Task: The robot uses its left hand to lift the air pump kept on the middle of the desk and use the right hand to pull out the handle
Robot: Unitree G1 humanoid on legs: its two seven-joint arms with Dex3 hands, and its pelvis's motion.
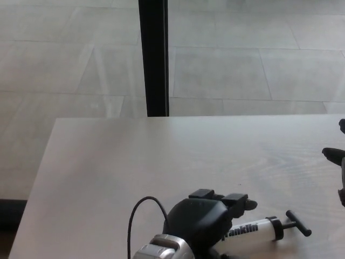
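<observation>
A robot's left hand sits over the barrel of a small air pump near the front edge of a pale wood-grain counter, its black fingers reaching past the far side of the white cylinder. The pump lies on its side, lettering along the barrel, with its black T-shaped handle pointing toward the robot's right and sitting close against the barrel, not yet drawn out. Whether the fingers are wrapped around the pump body, part of which is hidden behind the hand, is not clear, and the pump may be resting on the counter or barely clear of it; which of the two cannot be told. At the picture's right edge, only a dark sliver of the right hand shows, well apart from the handle, and whether its fingers are spread or closed cannot be told. A thin black cable loops up from the left wrist. Beyond the counter, a dark vertical post stands against a tiled floor. The task appears to be at its first step, securing and lifting the pump. The next move likely calls for a firm hold on the barrel while the pump rises, then the right hand coming across to catch the T-bar.
</observation>
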